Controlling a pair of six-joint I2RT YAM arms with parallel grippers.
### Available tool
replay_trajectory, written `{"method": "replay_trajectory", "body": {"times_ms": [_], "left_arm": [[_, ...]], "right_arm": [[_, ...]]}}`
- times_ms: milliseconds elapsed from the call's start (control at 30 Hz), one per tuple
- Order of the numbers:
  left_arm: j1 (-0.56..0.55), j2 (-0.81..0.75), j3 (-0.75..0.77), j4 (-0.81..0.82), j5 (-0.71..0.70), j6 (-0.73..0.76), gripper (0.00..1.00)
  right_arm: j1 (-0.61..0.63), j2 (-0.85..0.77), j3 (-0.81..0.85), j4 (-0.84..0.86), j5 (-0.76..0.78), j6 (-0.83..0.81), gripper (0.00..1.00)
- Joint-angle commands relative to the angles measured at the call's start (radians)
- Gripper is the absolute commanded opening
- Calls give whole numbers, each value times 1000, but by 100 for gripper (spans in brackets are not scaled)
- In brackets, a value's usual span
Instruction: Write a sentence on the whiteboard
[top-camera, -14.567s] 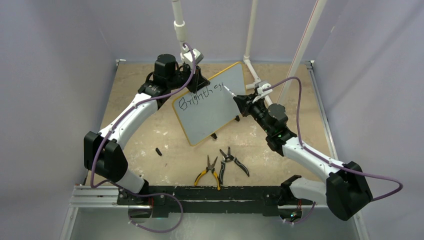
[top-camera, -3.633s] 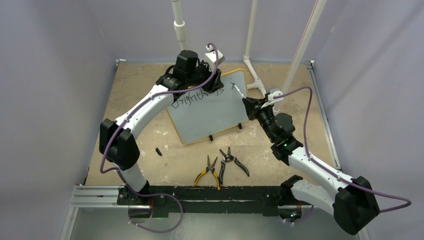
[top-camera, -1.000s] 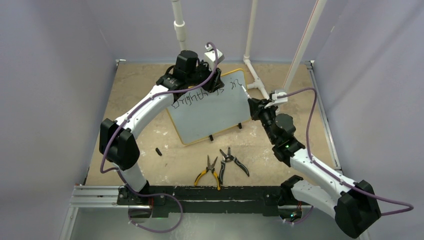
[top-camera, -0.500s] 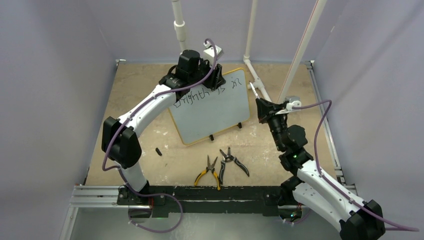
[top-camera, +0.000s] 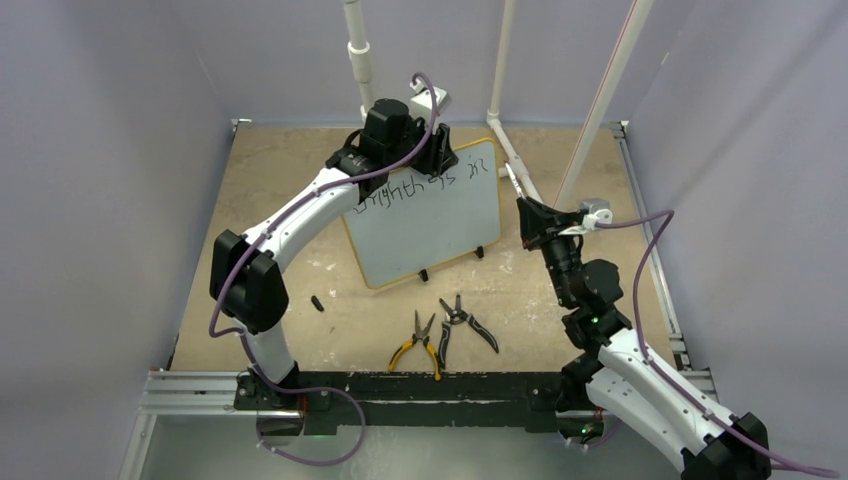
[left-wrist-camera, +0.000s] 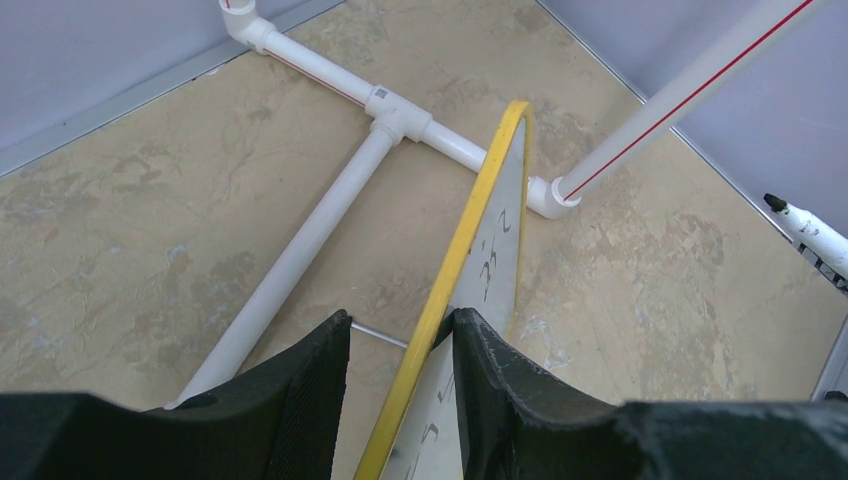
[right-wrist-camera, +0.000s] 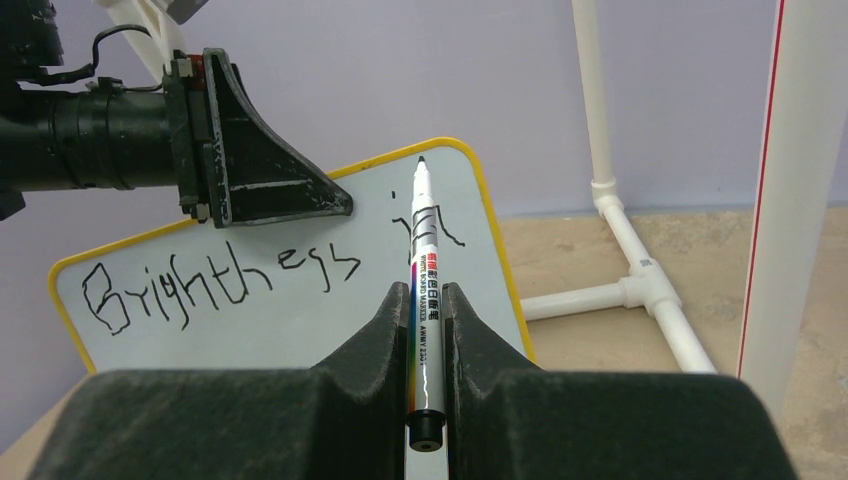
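Observation:
The whiteboard (top-camera: 425, 235) stands tilted at the back of the table on its black feet, yellow rim up. My left gripper (top-camera: 440, 155) is partly open around its top edge. In the left wrist view the fingers (left-wrist-camera: 400, 316) straddle the yellow rim of the whiteboard (left-wrist-camera: 497, 250). The sentence (right-wrist-camera: 220, 280) reads "Brightness in" in black script on one line. My right gripper (top-camera: 527, 212) is shut on a white marker (right-wrist-camera: 421, 225), tip uncapped and pointing up. It hangs to the right of the board, and the marker tip (top-camera: 511, 172) is off the surface.
Yellow-handled pliers (top-camera: 415, 347) and black pliers (top-camera: 468, 322) lie near the front of the table. A small black cap (top-camera: 317, 303) lies to their left. White pipe framing (top-camera: 512, 150) runs behind and to the right of the board, with greyish-lavender walls all round.
My right arm has drawn back to the right, lifting the marker tip off the board. My left arm has swung the board a little clockwise and to the right.

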Motion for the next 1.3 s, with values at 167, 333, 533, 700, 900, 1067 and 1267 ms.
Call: {"method": "replay_trajectory", "body": {"times_ms": [167, 333, 533, 700, 900, 1067, 1267], "left_arm": [[-14, 34, -20, 105, -76, -100, 0], [-21, 34, -43, 152, -88, -124, 0], [-23, 37, -38, 165, -84, -124, 0], [-22, 3, -44, 133, -91, -72, 21], [-15, -50, -55, 97, -91, -29, 47], [14, -111, -86, 87, -104, -20, 63], [71, -199, -117, 80, -53, -28, 78]], "right_arm": [[4, -26, -11, 36, 20, -4, 0], [3, -31, -13, 41, 16, -2, 0], [4, -26, -11, 40, 12, -2, 0], [3, -31, -10, 37, 12, -2, 0], [3, -29, -8, 38, 7, -4, 0], [4, -33, -6, 38, 4, -5, 0], [4, -31, -4, 41, -3, -10, 0]]}}
